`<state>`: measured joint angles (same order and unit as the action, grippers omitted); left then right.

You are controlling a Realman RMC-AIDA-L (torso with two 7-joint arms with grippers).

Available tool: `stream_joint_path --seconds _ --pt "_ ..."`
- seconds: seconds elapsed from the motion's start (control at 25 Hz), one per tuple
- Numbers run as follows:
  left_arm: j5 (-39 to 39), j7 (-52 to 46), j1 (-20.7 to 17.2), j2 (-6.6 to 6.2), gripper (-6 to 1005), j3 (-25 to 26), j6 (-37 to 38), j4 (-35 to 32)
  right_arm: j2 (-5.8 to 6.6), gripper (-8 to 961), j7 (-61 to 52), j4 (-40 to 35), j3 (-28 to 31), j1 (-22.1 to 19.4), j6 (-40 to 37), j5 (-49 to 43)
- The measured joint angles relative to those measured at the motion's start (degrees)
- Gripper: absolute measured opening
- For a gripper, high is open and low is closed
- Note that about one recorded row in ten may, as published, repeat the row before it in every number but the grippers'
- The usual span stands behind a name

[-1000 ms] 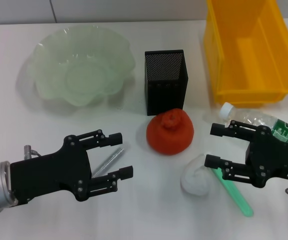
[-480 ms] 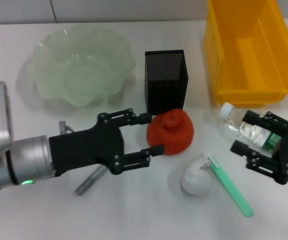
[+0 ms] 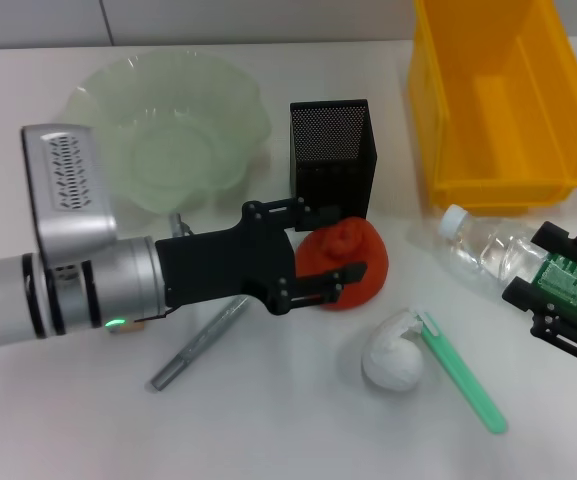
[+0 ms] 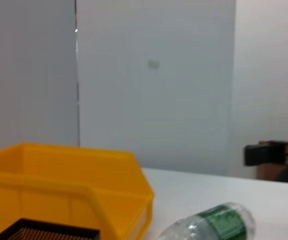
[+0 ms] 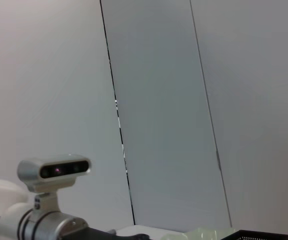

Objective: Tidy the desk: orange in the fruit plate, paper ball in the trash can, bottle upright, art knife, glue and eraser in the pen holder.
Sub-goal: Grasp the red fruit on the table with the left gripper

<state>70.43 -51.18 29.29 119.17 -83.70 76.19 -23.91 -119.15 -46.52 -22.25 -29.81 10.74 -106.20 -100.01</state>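
The orange [image 3: 364,256] sits in front of the black mesh pen holder [image 3: 333,160]. My left gripper [image 3: 349,244] is open, both fingers above the orange. The bottle [image 3: 488,255] lies on its side with its white cap toward the trash can [image 3: 503,188]. My right gripper [image 3: 534,266] is open and hovers above the bottle's green label. The paper ball [image 3: 392,360] lies near the table's front, and the grey art knife [image 3: 200,345] lies under the left arm. The fruit plate [image 3: 88,100] stands empty at the back left. Glue and eraser are out of view.
A light green stick with a white tip [image 3: 463,376] lies touching the paper ball's right side. The left wrist view shows the yellow trash can [image 4: 59,190], the pen holder's rim [image 4: 49,232] and the lying bottle [image 4: 213,225].
My left gripper moved right and away from me, off the art knife, until its fingers came over the orange. The right gripper moved right over the bottle, from near the cap to the label.
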Motion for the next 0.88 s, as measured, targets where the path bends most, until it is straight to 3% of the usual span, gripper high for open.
stream_joint_path --seconds 0.28,0.88 --pt "-3.8 0.0 1.5 0.01 683 -8.4 -9.5 -0.8 -0.1 724 -0.1 1.0 -0.3 0.1 -0.2 -0.1" --pt "-6.5 0.0 1.5 0.01 677 -11.6 -15.6 -1.3 -0.03 725 0.1 1.5 -0.6 0.5 -0.2 -0.1"
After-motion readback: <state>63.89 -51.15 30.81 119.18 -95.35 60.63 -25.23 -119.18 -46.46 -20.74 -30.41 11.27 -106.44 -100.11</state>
